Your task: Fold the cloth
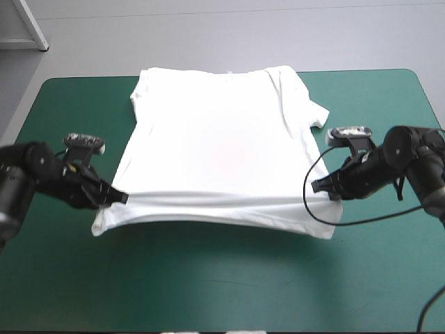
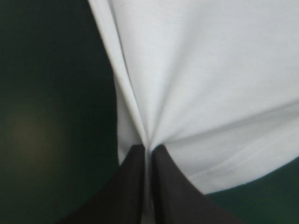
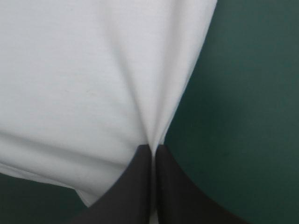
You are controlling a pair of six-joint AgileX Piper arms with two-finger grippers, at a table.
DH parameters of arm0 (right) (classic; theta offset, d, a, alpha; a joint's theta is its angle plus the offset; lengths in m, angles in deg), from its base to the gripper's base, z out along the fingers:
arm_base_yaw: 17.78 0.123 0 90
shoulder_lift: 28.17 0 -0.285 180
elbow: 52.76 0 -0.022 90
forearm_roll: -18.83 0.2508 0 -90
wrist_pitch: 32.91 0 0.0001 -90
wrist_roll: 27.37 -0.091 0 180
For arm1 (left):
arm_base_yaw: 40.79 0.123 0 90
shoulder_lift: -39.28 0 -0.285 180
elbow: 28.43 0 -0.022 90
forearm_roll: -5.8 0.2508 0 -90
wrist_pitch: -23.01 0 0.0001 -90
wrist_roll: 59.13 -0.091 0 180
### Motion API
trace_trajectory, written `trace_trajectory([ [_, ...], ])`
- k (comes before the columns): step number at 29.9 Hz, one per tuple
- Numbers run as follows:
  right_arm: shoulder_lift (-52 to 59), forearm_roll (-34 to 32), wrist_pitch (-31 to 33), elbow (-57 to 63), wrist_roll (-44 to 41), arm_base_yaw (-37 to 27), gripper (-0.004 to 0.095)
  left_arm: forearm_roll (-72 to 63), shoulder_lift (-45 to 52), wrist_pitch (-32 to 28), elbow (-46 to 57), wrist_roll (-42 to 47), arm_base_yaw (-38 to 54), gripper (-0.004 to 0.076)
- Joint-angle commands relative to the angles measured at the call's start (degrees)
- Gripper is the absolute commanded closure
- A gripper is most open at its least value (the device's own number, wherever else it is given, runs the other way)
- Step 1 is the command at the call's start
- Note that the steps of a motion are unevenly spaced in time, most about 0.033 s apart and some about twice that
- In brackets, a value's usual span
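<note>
The white T-shirt [image 1: 219, 156] is held up by its hem end over the teal-green table, collar toward the far edge, hem toward the near edge. My left gripper [image 1: 119, 197] is shut on the T-shirt's left side seam a little above the hem, and cloth [image 2: 201, 88] fans out in creases from its tips [image 2: 149, 148]. My right gripper [image 1: 318, 186] is shut on the right side seam at about the same height, with cloth [image 3: 88, 79] gathered at its tips [image 3: 153, 147]. A taut ridge runs across the shirt between the two grips, and the hem strip hangs just below it.
Bare teal-green cover [image 1: 208, 285] stretches from the hem to the near edge of the table. A narrower band of cover [image 1: 76, 97] lies to the shirt's left and another [image 1: 382, 97] to its right.
</note>
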Motion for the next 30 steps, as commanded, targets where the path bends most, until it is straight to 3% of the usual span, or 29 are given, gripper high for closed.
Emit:
trace_trajectory([
  [1, 8.1, -1.0, -1.1, 7.2, 0.8, 1.2, 0.0923, 0.5, 12.9, -0.6, 10.0, 3.0, 0.3, 0.0705],
  [8, 18.5, -0.7, -1.1, 20.8, 0.8, 1.7, 0.0923, 0.8, 31.7, 0.8, 22.6, 3.0, 0.3, 0.0705],
  [15, 24.2, 1.7, -1.1, 26.4, 2.6, 1.7, 0.0909, 3.2, 38.3, 2.9, 26.1, 3.0, 0.3, 0.0698],
  [18, 25.1, 1.7, -1.1, 26.7, 3.0, 1.7, 0.08, 3.1, 38.2, 2.9, 26.5, 3.0, 0.3, 0.064],
  [25, 25.5, 1.9, -2.5, 26.7, 3.8, 1.7, 0.0283, 2.9, 36.9, 2.2, 26.5, 2.8, 0.3, 0.032],
  [30, 25.7, 2.4, -4.9, 26.7, 3.8, 1.7, 0.0235, 2.9, 36.0, -4.7, 26.2, 2.8, 0.3, 0.029],
])
